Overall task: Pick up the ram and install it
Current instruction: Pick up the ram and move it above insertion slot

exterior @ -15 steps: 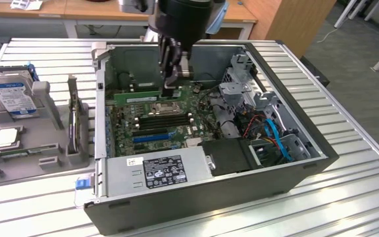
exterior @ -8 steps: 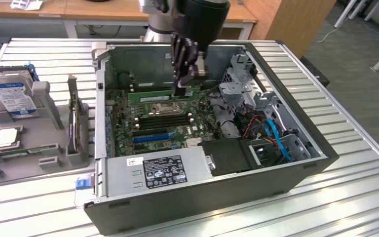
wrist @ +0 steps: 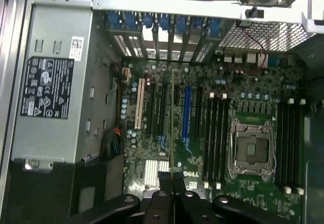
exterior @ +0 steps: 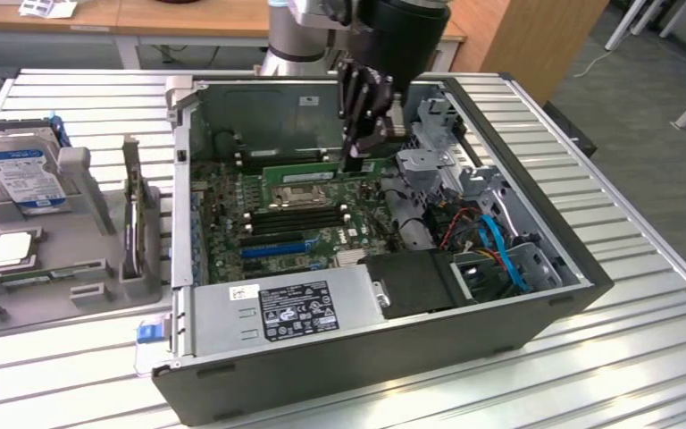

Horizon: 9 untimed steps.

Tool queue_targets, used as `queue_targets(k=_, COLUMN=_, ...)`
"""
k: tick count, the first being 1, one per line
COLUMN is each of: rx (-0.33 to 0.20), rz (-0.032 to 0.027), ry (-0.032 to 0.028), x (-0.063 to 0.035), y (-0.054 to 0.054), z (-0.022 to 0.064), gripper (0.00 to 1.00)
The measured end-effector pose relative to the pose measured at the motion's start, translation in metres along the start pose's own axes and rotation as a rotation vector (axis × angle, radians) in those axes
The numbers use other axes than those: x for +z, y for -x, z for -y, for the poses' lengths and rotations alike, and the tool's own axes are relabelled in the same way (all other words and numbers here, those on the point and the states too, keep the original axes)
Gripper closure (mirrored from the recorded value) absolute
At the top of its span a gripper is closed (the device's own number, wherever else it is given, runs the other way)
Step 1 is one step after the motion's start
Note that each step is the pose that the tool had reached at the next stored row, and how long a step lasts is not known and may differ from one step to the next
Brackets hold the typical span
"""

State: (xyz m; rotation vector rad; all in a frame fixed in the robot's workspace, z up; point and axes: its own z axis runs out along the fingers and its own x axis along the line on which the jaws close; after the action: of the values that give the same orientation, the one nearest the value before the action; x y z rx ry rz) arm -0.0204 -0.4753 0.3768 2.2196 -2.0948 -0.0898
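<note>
Currently we see the end effector [exterior: 363, 147] pressed together on the memory stick [exterior: 307, 169], a thin green strip held edge-on above the motherboard [exterior: 226, 210] inside the open computer case [exterior: 439, 349]. In the exterior view the stick runs toward nine o'clock from the fingertips, with black slots [exterior: 307, 214] at six o'clock. We judge a good fit needs the stick level, parallel to its slot, and pressed down evenly.
</note>
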Motion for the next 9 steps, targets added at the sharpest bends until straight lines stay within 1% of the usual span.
queue_targets(k=1, rx=-0.001, rz=-0.0001, ry=0.0001, x=-0.0003, y=-0.0002, z=0.0030, gripper=0.88)
queue_targets(k=2, rx=-0.002, rz=-0.0002, ry=0.0002, x=-0.0004, y=-0.0003, z=0.0040, gripper=0.88)
queue_targets(k=6, rx=-0.001, rz=0.0001, ry=0.0002, x=-0.0003, y=0.0004, z=0.0040, gripper=0.88)
queue_targets(k=9, rx=-0.001, rz=0.0001, ry=0.0002, x=-0.0005, y=0.0082, z=0.0044, gripper=0.88)
